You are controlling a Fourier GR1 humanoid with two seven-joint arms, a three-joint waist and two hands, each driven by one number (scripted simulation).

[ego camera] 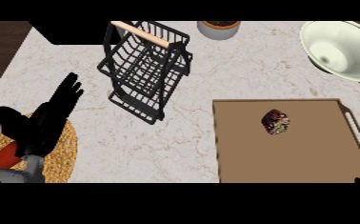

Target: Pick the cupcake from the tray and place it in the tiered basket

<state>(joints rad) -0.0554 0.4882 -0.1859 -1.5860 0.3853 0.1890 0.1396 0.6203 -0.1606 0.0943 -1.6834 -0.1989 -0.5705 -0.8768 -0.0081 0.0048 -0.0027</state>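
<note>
Your black left hand (46, 122) is open, fingers straight. The little dark red cupcake (275, 122) sits on the flat brown tray (246, 157), right of the black wire basket (135, 104).

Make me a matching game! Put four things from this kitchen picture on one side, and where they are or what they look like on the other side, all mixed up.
Things:
1. cupcake
2. tiered basket
3. left hand
4. bowl

Clues:
A. white, at the top right edge
B. black wire with a wooden handle
C. sitting on the brown tray
D. open, fingers straight, over the round woven mat at the lower left

Pairs: 1-C, 2-B, 3-D, 4-A
</note>
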